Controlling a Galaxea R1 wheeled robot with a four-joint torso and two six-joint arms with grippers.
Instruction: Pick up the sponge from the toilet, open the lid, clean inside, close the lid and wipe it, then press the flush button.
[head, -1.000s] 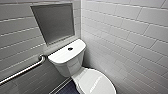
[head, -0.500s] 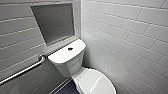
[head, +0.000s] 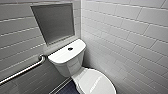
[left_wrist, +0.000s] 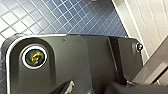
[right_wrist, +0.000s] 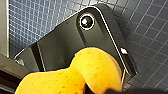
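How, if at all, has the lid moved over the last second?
No. The lid lies shut, at the same spot against the tank as before.

Toilet and lid: glossy white. Flush button: dark spot on the white tank top. Wall tiles: pale grey-white, laid brick-fashion with darker joints. Niche: flat mid-grey. Grab bar: silvery. Floor: small dark blue squares in a pale grid. Sponge: orange-yellow, flecked darker orange.
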